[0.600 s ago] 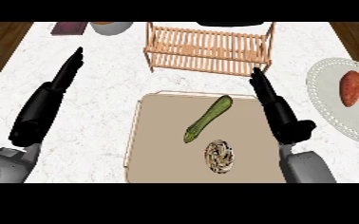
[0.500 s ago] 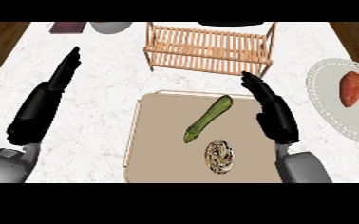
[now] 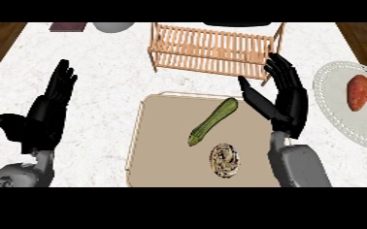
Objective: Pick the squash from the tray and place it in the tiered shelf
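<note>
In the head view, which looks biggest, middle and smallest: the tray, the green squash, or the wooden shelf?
Biggest to smallest as they look:
1. tray
2. wooden shelf, though it sits farther from the camera, so that's a bit unsure
3. squash

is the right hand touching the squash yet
Apart. The head view shows bare tray between the open right hand and the squash.

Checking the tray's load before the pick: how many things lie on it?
2. The green squash lies slantwise at the middle of the tray; a round swirled pastry lies just below it, toward the near edge. Nothing appears hidden.
</note>
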Available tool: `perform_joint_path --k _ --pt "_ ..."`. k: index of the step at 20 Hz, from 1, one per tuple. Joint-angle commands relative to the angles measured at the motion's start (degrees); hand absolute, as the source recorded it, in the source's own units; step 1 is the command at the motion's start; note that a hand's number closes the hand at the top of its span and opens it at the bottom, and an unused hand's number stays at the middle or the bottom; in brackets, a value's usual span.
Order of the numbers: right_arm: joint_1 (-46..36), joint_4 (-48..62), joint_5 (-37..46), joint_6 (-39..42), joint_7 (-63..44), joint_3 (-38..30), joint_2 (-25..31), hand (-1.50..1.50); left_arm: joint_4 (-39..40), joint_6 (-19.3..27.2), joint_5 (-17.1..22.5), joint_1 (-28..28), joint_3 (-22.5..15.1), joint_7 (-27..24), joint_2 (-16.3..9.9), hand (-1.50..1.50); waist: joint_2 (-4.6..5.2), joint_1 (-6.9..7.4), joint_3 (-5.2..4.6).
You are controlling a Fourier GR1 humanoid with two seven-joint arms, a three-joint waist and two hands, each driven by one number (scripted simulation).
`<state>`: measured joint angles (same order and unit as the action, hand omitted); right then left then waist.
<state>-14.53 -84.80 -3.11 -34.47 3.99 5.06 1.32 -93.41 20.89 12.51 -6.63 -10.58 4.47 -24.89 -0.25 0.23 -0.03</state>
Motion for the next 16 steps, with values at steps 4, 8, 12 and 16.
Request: perform_joint_path --k 4,8,12,16 --pt "7.4 -18.2 7.9 -1.2 -9.7 11.4 4.0 -1.50 -3.2 1.4 0.5 4.0 1.4 1.6 2.8 0.00 -0.15 -0.46 -0.04" --pt "4.3 -17.5 16.8 4.2 -26.3 17.7 12.9 -1.50 0.0 1.5 -0.2 0.5 1.6 1.2 2.9 0.00 -0.30 -1.16 -0.35" --pt "-1.1 -20.1 22.2 11.0 -42.6 21.4 17.2 -1.50 0.1 0.3 0.8 0.1 3.5 2.6 0.9 0.00 -0.39 -0.74 -0.46" --pt "-6.1 -18.1 30.0 19.3 -55.5 24.3 22.8 -1.50 -0.8 0.4 0.6 1.6 2.0 1.5 2.5 0.00 -0.75 -0.24 -0.65"
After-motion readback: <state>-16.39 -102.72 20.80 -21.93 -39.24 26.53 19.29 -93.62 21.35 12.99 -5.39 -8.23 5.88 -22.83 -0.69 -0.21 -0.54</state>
